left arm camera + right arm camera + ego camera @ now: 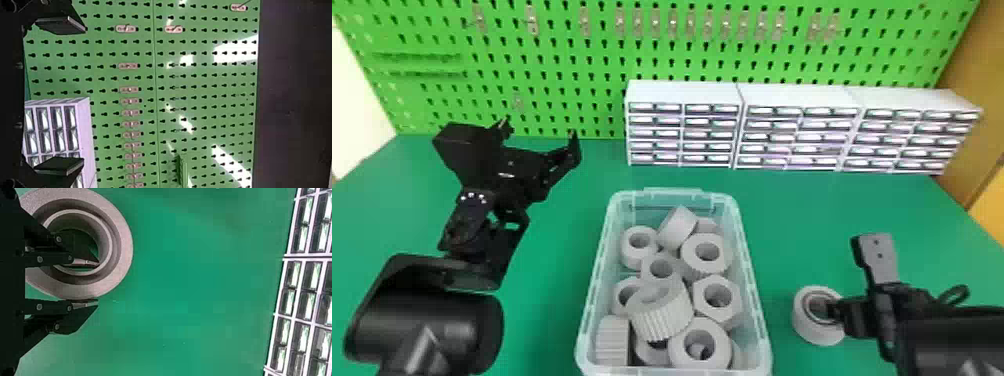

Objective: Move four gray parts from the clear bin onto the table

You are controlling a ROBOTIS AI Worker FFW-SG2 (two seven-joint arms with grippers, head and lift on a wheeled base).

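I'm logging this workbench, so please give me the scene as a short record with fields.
bin: clear, on the green table
bin contents: a jumble of gray parts, most showing round holes
outside the bin: one gray ring, on the table to the bin's right
right hand: at the gray ring, partly in its hole; grip unclear
left hand: open, empty, beyond the bin on its left
background: white drawer units before a green pegboard
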